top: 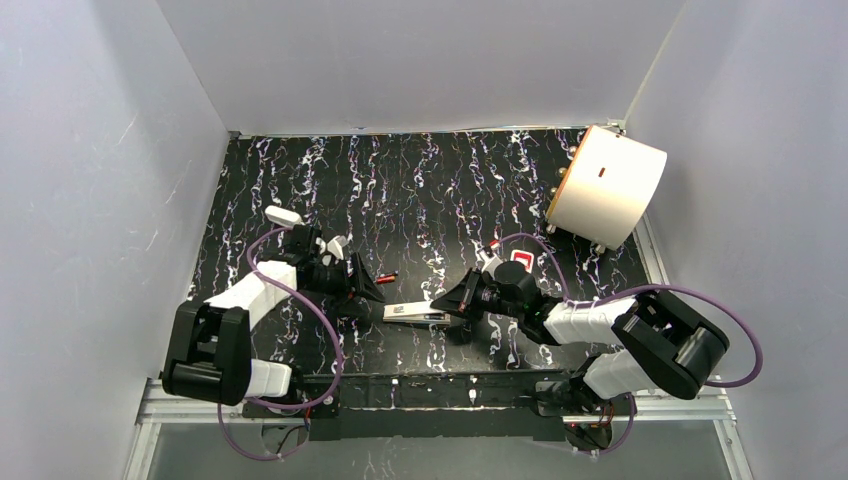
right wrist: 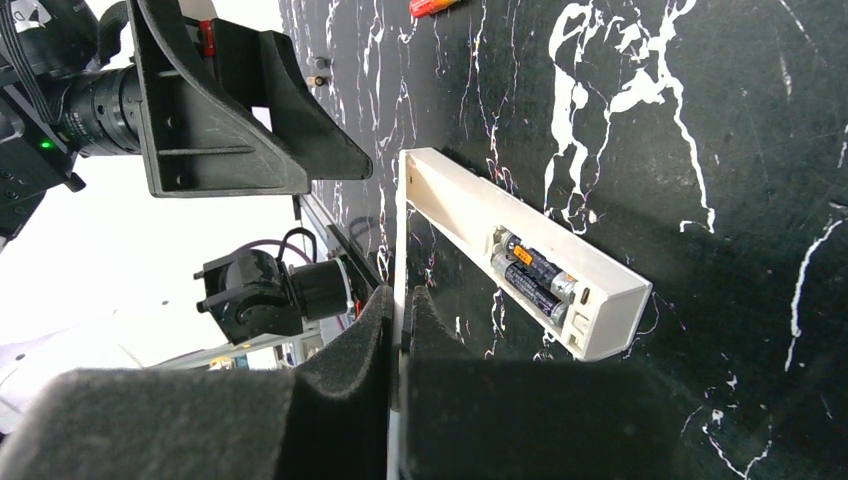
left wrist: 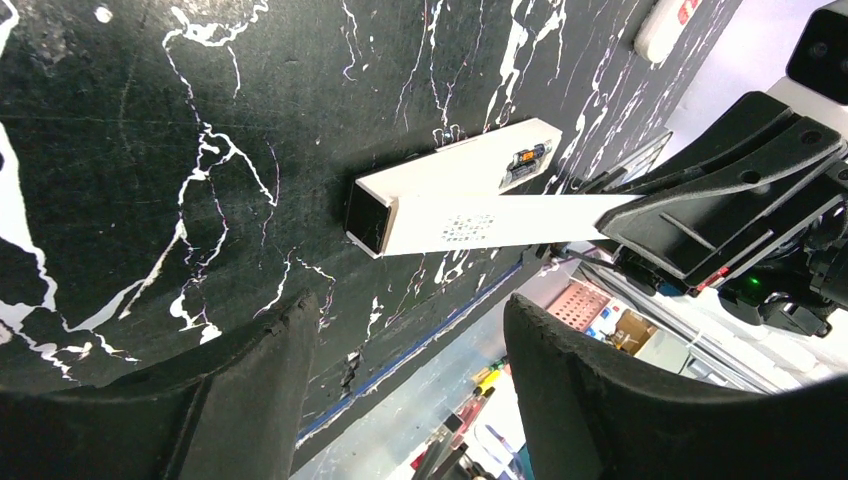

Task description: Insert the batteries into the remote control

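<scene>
The white remote control (top: 415, 314) (right wrist: 470, 215) lies mid-table with its battery bay open. Two batteries (right wrist: 530, 273) (left wrist: 527, 157) lie side by side inside the bay. My right gripper (right wrist: 400, 300) (top: 447, 300) is shut on a thin white plate (left wrist: 520, 215) that slants up from the remote's left end. A loose orange-red battery (top: 387, 277) (right wrist: 432, 6) lies on the mat just beyond the remote. My left gripper (left wrist: 410, 340) (top: 365, 288) stands open near the remote's left end, with nothing between its fingers.
A small square white piece with red on it lies behind the right gripper. A small white oblong piece (top: 284, 215) sits at the far left. A big white cylinder (top: 607, 185) stands at the back right. The table's front edge (left wrist: 420, 345) is close below.
</scene>
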{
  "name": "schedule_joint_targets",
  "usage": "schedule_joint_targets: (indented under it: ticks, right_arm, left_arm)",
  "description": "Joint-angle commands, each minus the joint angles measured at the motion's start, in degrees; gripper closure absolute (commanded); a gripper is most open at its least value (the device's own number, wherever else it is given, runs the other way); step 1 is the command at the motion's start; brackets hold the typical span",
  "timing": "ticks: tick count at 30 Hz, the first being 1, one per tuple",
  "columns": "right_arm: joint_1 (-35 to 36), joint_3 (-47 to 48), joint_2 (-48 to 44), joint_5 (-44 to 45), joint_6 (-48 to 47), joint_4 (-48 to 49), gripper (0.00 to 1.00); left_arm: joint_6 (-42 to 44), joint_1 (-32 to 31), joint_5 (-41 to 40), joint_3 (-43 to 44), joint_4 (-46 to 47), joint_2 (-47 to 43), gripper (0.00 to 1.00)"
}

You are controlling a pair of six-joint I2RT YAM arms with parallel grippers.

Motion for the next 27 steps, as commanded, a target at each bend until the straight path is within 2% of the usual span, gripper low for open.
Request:
schedule_joint_targets:
  ticks: [1, 8, 13, 19, 27]
  right_arm:
    - [0.21, 0.27, -0.51, -0.82, -0.38, 1.44, 0.99]
    - [0.09, 2.09, 0.06, 0.43, -4.92, -8.67, 0.99]
    - [0.13, 2.51, 1.09, 2.37, -5.82, -13.86, 0.99]
    - [0.11, 2.00, -0.56, 6.12, -4.66, -14.65, 0.99]
    - [0.11, 2.98, 1.44, 6.05, -6.51, -15.17, 0.99]
  left_arm:
    - [-0.04, -0.71, 0.82, 0.16, -0.49, 0.15, 0.35]
    - [-0.17, -1.38, -0.30, 0.13, -0.43, 0.89, 0.36]
    - [-0.35, -2.48, -0.47, 0.69, 0.72, 3.27, 0.43]
    - [-0.35, -3.60, -1.67, 1.71, 1.07, 4.61, 0.44]
    - [-0.43, -4.74, -2.48, 2.08, 1.54, 6.38, 0.44]
